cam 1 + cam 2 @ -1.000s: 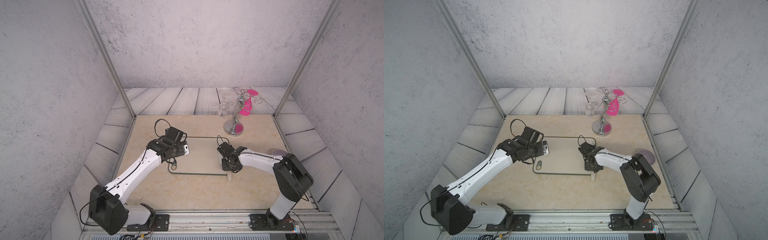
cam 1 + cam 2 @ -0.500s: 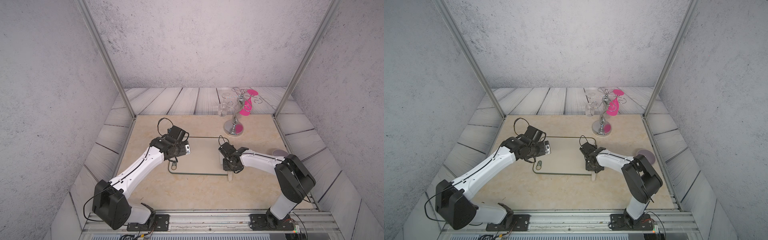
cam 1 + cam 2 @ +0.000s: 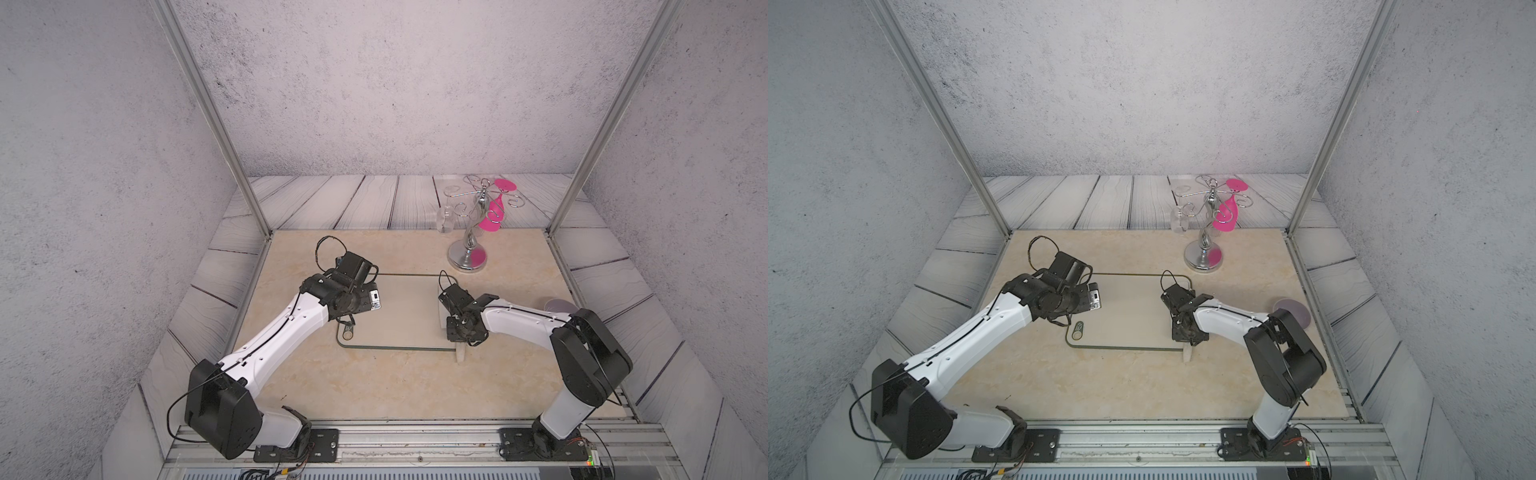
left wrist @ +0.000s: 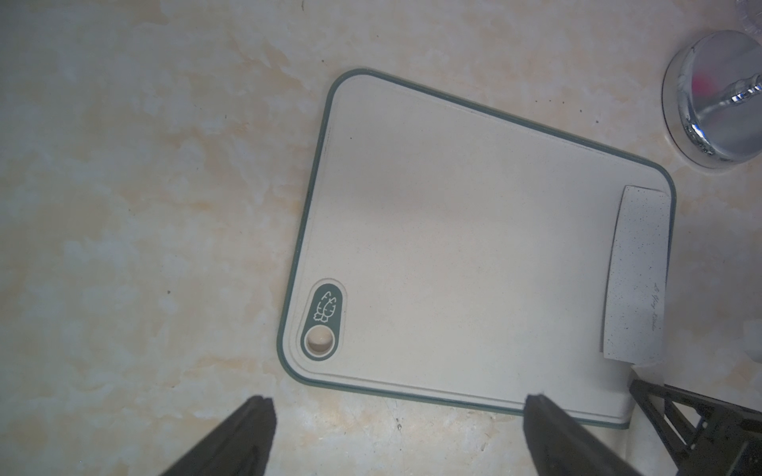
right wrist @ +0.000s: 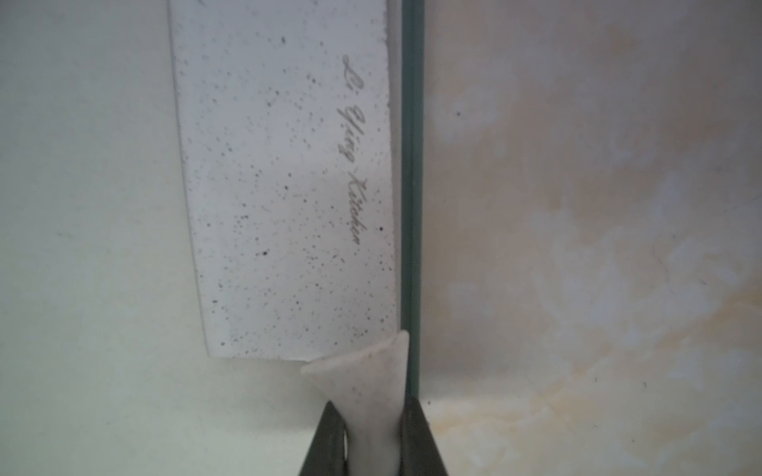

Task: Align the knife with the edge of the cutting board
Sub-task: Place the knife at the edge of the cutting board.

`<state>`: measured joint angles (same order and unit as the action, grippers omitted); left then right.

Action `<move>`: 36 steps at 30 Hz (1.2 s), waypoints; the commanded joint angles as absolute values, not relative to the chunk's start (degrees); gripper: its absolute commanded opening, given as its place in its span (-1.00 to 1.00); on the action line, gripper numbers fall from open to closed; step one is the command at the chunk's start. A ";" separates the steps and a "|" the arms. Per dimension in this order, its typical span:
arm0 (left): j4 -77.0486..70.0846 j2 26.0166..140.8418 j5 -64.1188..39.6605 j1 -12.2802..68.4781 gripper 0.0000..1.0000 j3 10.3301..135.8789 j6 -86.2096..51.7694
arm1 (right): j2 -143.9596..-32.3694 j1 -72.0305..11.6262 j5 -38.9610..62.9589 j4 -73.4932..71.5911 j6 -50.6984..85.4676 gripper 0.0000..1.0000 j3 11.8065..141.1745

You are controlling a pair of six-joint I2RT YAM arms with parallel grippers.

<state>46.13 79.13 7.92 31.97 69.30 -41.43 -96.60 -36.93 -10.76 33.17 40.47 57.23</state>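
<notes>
Knife (image 5: 288, 185) flat on the board (image 4: 453, 247), along its right short side. Handle end pokes past the board's near edge, over the table (image 3: 374, 382); seen in both top views (image 3: 460, 354) (image 3: 1187, 353).

Right gripper (image 5: 371, 408) clenched on the knife handle, one finger on each side, at the board's near right corner. Both top views put it low over that corner (image 3: 459, 332) (image 3: 1185, 332).

Blade runs back from the grip, broad side up, speckled, script lettering along its outer side. Long edge just inside the green rim (image 5: 412, 206), near parallel to it, with a thin strip of board between.

Board long side left to right in both top views (image 3: 399, 316) (image 3: 1133, 316). Oval hole (image 4: 323, 321) with label at the near left corner.

Left gripper (image 4: 396, 406) released, fingers (image 4: 257, 416) wide apart, nothing between them. It hangs above the table by the board's left part, clear of the surface.

Grey disc (image 3: 559, 305) on the table right of the board, partly behind the right arm.

Far right, beyond the board: chrome stand (image 3: 467, 257), a pink glass (image 3: 492, 212) and a clear glass (image 3: 446, 218) hanging from it.
</notes>
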 commanded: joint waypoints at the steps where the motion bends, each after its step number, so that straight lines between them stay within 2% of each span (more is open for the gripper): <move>1: 47.15 79.75 8.27 32.22 0.99 70.66 -41.20 | -98.41 -36.47 -10.49 33.81 41.11 -0.90 57.03; 30: 46.84 80.56 7.62 32.25 0.99 70.66 -41.48 | -98.40 -36.41 -9.29 34.82 41.49 -0.87 57.47; 33: 46.77 80.72 7.53 32.25 0.99 70.69 -41.52 | -98.17 -36.39 -9.32 34.90 41.48 -0.78 57.48; 36: 46.67 80.85 7.48 32.26 0.99 70.77 -41.48 | -98.10 -36.37 -9.32 35.13 41.40 -0.53 57.64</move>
<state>46.11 80.20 7.29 32.01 69.30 -41.47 -96.66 -36.56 -9.96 33.50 41.25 57.41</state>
